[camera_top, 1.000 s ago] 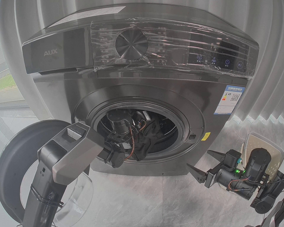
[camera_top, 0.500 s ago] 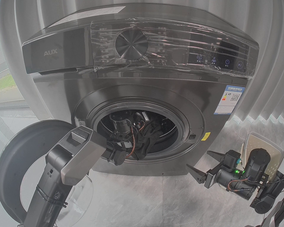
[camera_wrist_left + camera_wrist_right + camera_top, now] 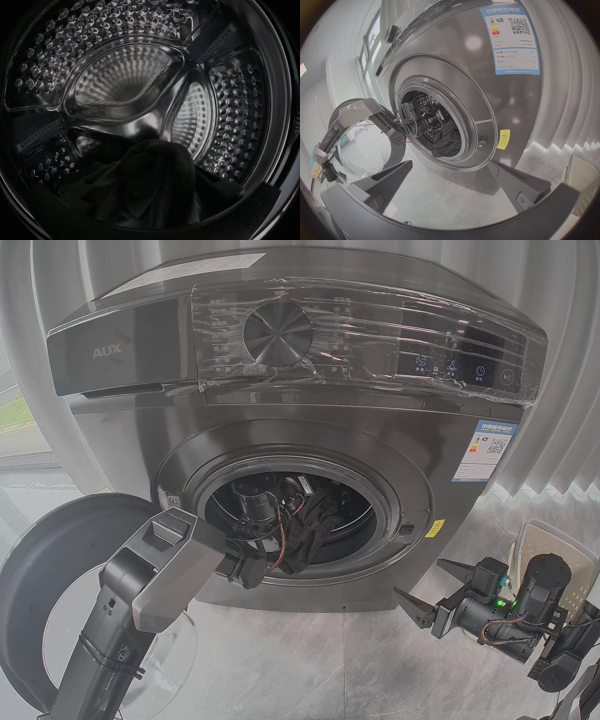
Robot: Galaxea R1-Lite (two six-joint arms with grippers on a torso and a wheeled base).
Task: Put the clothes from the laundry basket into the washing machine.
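- The washing machine's round door [image 3: 37,577] hangs swung wide open at my far left, its glass bowl facing out.
- My left arm [image 3: 150,565] passes in front of that door and goes in through the opening of the drum [image 3: 125,78].
- The left gripper [image 3: 294,495] sits inside the drum mouth, close above the cloth. Its fingers are opening, but I cannot tell from any view whether they have hold of anything.
- A dark garment [image 3: 312,534] lies bunched at the lower front of the drum. One fold droops over the rubber lip of the opening, just beside the left wrist's cables.
- The washing machine [image 3: 350,427] fills the middle, with its control dial under clear film on top.
- My right gripper [image 3: 431,590] hovers above the grey floor, to the right of the machine's front. Its two dark fingers are spread wide with nothing between them.
- The laundry basket [image 3: 553,546], pale and perforated, stands at the far right behind the right arm. I cannot see what is in it.
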